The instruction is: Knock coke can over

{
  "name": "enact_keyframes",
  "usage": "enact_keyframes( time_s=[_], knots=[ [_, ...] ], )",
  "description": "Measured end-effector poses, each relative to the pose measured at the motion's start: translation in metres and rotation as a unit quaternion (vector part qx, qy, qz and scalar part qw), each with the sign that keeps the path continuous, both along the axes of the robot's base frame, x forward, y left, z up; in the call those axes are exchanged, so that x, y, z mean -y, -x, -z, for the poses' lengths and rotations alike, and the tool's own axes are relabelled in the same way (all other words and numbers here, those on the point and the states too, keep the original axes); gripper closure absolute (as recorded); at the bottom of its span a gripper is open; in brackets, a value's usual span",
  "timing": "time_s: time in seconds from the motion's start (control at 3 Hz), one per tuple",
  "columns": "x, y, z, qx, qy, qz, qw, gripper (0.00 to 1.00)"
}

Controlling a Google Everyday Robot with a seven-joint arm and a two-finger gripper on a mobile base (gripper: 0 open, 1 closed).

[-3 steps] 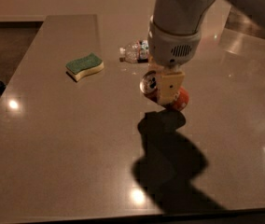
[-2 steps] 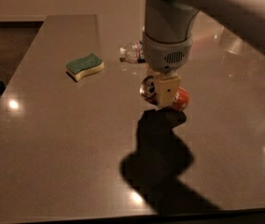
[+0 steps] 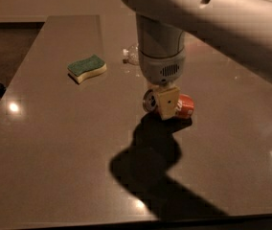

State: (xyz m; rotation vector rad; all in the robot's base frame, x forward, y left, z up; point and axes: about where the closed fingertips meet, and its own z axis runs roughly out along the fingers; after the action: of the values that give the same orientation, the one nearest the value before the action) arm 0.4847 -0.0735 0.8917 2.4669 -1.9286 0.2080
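Note:
The coke can [image 3: 185, 106] lies on its side on the grey-brown table [image 3: 54, 143], right of centre. Its silver top [image 3: 150, 99] faces left and its red body points right. My gripper [image 3: 166, 103] hangs straight down from the big white arm, directly over and in front of the can. It covers the can's middle. I cannot tell whether it touches the can.
A green and yellow sponge [image 3: 86, 68] lies at the back left. A clear plastic water bottle [image 3: 130, 54] lies behind the arm, mostly hidden by it. The arm's dark shadow [image 3: 150, 166] falls on the table in front of the can. The table's front edge is close.
The arm has shifted slightly left and fills more of the view. Its shadow has moved left with it. The can lies on its side but has turned, its silver top coming towards the front.

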Motion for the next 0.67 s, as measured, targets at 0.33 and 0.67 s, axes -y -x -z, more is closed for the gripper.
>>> enact_keyframes(
  time_s=[0.33, 0.67],
  knots=[
    [-0.0025, 0.0055, 0.0122, -0.015, 0.0, 0.001, 0.9999, 0.01],
    [-0.0011, 0.0113, 0.0175, -0.023, -0.027, 0.016, 0.9992, 0.0]
  ],
)
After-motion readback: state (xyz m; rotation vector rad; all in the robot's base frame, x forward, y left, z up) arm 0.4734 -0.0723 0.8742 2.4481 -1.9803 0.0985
